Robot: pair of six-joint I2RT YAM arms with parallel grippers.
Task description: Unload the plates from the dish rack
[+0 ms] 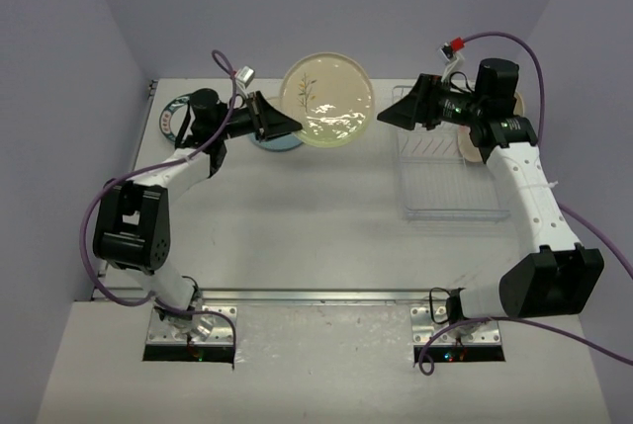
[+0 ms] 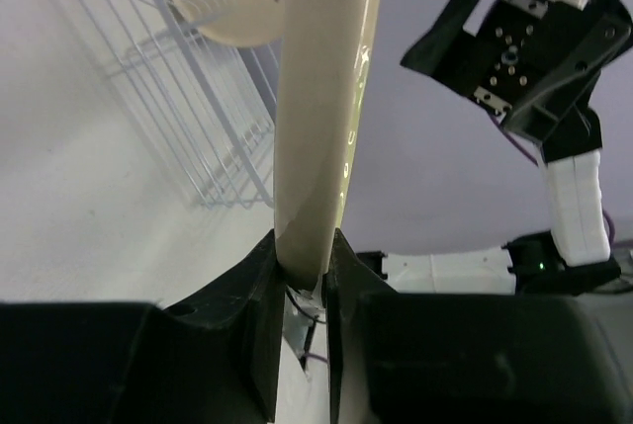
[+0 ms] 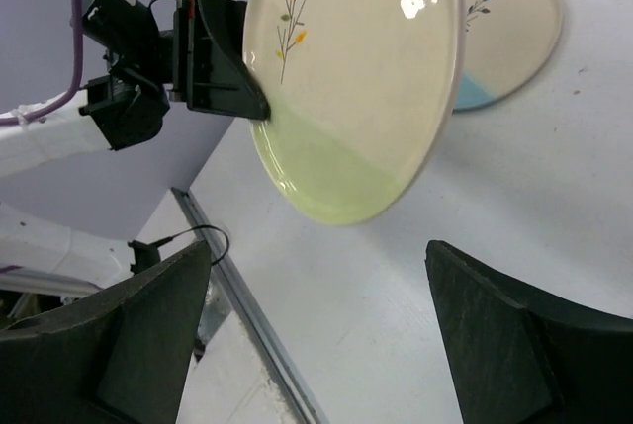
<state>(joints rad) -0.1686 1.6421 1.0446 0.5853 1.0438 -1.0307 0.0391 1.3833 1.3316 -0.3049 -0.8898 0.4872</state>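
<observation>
Cream plate [image 1: 326,101], rim pinched in left pincer [image 1: 284,124]

Overhead and close wrist cameras share one plate [image 1: 327,101].

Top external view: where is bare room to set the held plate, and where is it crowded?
Bare: the table's middle, between the left arm, the dish rack and the near rail. Crowded: the far left, where the light blue plate and green-rimmed plate lie beside the left gripper holding the cream plate.
</observation>
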